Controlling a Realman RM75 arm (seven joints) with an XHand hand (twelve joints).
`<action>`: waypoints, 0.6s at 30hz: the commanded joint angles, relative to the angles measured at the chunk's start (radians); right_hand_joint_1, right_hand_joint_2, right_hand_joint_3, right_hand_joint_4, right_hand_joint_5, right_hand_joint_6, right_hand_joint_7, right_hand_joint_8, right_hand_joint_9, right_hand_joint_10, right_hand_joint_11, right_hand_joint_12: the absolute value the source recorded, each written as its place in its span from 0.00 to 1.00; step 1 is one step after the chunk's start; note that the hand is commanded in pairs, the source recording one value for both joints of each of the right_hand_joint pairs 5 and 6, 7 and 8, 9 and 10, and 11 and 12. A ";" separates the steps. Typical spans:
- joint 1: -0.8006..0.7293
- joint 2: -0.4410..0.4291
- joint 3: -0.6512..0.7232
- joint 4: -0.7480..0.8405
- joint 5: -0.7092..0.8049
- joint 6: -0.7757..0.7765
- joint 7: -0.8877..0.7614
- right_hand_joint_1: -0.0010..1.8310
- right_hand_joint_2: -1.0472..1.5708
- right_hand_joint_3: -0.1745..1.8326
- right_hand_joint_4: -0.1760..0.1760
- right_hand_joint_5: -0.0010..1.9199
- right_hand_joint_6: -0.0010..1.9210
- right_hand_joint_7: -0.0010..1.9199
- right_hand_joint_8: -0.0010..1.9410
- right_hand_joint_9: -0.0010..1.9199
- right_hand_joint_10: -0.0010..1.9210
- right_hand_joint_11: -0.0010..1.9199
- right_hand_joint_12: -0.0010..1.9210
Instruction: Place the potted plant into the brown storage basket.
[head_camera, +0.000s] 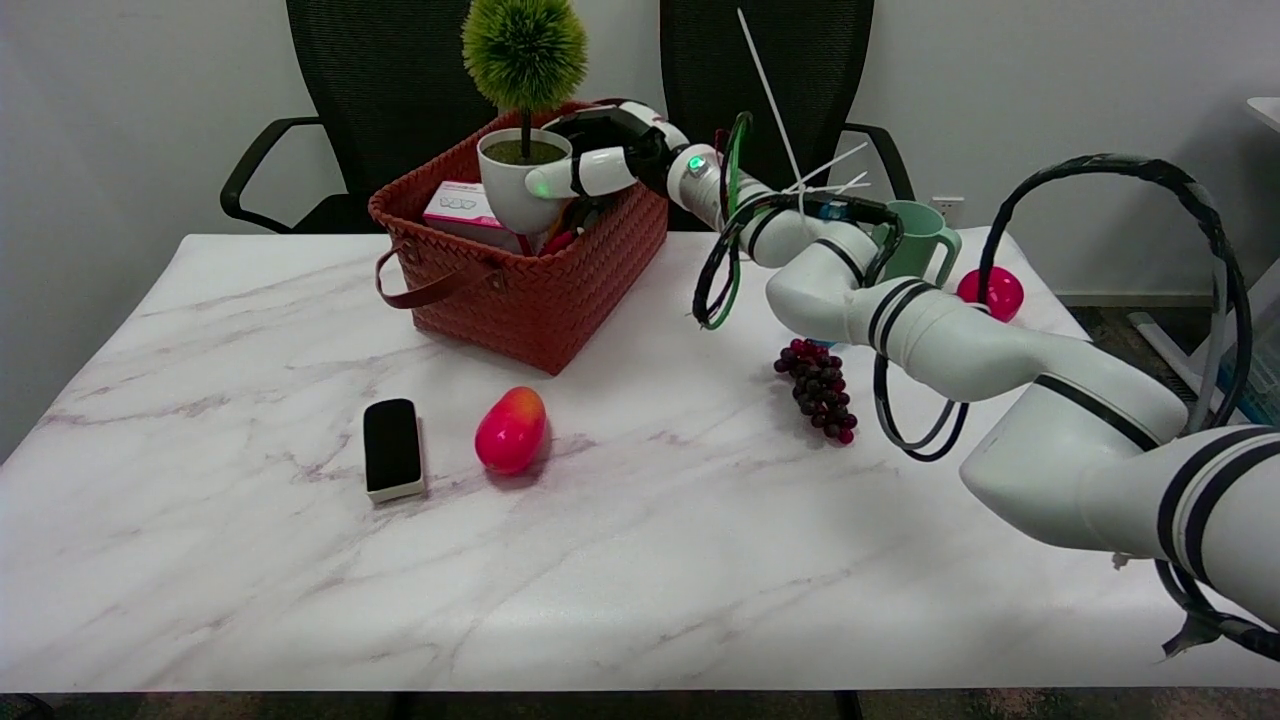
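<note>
Over the basket (540, 290) hangs the plant (523, 150), white pot upright, stem vertical, green ball on top, and the right hand (600, 155) has it gripped from the basket's right side, fingers wrapped around the pot's rim and wall. The pot sits directly above the basket's open interior, its base down at about rim level, so the move that counts looks like a straight drop: down along the stem's own axis, no sideways shift needed. Inside the basket, just left of the pot, lies one pink-and-white box (462, 212), and something red shows beside it, too hidden to name; the pot's base may land against them, so a tilt is the risk. Count around the basket: one plant, one basket, one black-and-white eraser (392, 449) in front of it on the table (640, 590), one red mango (511, 430) just right of that, one bunch of grapes (819, 387) farther right, one green mug (915, 240) behind the arm, one pink fruit (992, 291) beyond.
</note>
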 joint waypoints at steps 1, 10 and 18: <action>-0.016 0.006 -0.007 -0.004 -0.019 0.022 0.004 0.70 0.59 0.49 0.50 0.33 0.33 0.49 0.48 0.32 0.32 0.16 0.16; -0.029 0.009 -0.007 -0.005 -0.026 0.032 0.028 0.69 0.53 0.50 0.50 0.29 0.29 0.45 0.45 0.24 0.23 0.14 0.14; -0.032 0.011 -0.007 -0.007 -0.030 0.042 0.031 0.68 0.53 0.49 0.50 0.28 0.28 0.45 0.45 0.23 0.23 0.14 0.14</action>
